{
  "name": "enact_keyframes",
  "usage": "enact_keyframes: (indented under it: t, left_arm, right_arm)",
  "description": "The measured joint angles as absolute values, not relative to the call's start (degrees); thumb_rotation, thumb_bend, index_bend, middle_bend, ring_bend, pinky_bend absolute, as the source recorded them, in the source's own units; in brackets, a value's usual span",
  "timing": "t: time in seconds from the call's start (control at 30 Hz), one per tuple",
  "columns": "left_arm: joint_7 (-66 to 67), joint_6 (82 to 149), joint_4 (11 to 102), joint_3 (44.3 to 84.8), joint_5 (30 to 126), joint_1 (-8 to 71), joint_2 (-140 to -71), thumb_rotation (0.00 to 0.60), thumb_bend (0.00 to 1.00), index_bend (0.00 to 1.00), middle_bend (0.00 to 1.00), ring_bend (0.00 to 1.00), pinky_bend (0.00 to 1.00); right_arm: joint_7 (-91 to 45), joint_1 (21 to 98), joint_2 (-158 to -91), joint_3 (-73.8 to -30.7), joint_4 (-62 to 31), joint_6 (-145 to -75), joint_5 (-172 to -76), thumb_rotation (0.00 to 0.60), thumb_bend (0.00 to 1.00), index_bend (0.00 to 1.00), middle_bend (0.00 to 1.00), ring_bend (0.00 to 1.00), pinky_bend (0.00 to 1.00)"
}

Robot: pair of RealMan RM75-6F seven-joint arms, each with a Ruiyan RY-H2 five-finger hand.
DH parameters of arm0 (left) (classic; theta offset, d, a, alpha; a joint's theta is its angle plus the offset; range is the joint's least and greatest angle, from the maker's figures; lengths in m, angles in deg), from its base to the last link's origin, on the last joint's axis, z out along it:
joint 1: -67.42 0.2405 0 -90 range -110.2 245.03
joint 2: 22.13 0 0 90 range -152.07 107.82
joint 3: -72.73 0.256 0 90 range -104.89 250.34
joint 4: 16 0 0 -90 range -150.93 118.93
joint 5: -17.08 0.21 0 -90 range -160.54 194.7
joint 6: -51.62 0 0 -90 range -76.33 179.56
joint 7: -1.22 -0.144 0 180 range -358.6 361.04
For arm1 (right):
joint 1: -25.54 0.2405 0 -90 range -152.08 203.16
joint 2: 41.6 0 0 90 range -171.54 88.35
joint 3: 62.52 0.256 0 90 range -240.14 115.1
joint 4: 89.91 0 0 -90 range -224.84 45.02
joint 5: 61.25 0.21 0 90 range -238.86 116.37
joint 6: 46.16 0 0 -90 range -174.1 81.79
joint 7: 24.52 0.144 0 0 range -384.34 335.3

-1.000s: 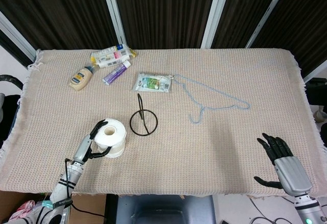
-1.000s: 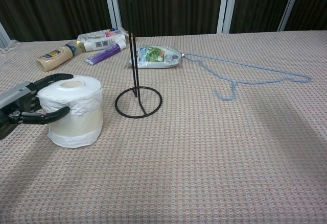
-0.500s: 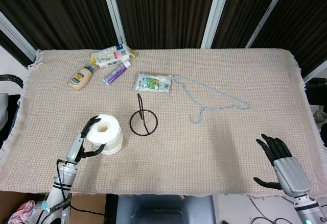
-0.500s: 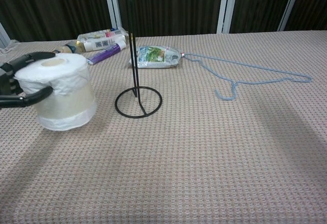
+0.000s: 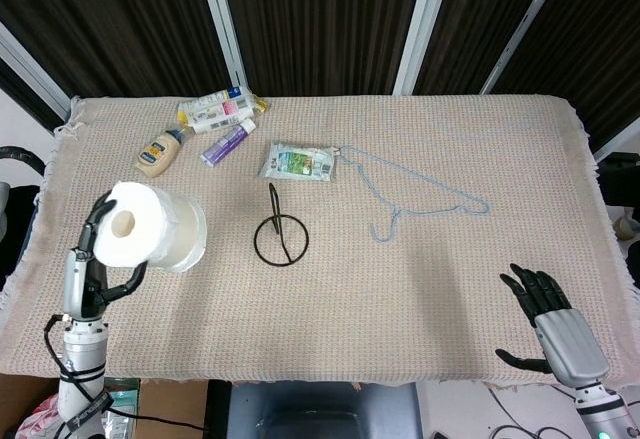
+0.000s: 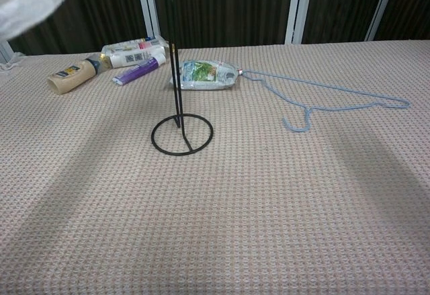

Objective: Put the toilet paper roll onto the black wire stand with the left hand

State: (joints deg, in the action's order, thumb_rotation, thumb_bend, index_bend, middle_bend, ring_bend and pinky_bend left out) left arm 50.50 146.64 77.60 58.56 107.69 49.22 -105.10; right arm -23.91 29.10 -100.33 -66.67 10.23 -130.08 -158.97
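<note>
Far left, the left hand (image 5: 92, 274) grasps the toilet paper roll (image 5: 150, 229), dark fingers (image 5: 97, 214) hooked round its near end, and the roll is well up off the cloth-covered table (image 5: 420, 279), tipped so its core hole faces the head camera. In the chest view only a blurred white edge of it shows in the top left corner. Behind it lie a tan bottle (image 5: 160, 151), a white tube (image 5: 215, 112) and a purple tube (image 5: 228, 143).

Next across, the black wire stand (image 6: 180, 117): ring base flat on the cloth, thin upright rod bare, the roll well apart from it to the left. Just beyond sit a green-printed packet (image 5: 298, 162) and a blue wire hanger (image 5: 420, 197).

Far right, the right hand (image 5: 552, 321) hangs by the table edge, fingers spread, holding nothing.

The danger, as I judge it: the roll is tilted, so unless the core is turned upright over the rod tip, the rim could catch the rod and topple that light stand. The grasp also looks shallow, so the roll could slip.
</note>
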Motion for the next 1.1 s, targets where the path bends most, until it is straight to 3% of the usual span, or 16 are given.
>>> enact_keyframes:
  t: [0.2, 0.53, 1.1]
  left_arm:
    - [47.9, 141.6, 88.2, 53.5, 103.3, 46.0, -100.7, 0.600, 0.74, 0.75, 0.79, 0.78, 1.00]
    - [35.0, 130.8, 86.5, 45.9, 92.3, 34.2, -105.4, 0.600, 0.74, 0.75, 0.79, 0.78, 1.00]
    - [27.4, 125.6, 83.1, 43.2, 85.0, 28.1, -110.8, 0.600, 0.73, 0.75, 0.79, 0.78, 1.00]
  right_arm:
    - [-23.5, 29.0, -100.2, -66.7, 10.3, -130.6, -159.2, 0.600, 0.12, 0.00, 0.00, 0.00, 0.00]
    - [-21.5, 29.0, -99.4, -66.1, 10.0, -131.1, -158.5, 0.600, 0.12, 0.00, 0.00, 0.00, 0.00]
    - [-18.9, 28.9, -98.3, -65.7, 9.9, -131.9, -158.1, 0.600, 0.12, 0.00, 0.00, 0.00, 0.00]
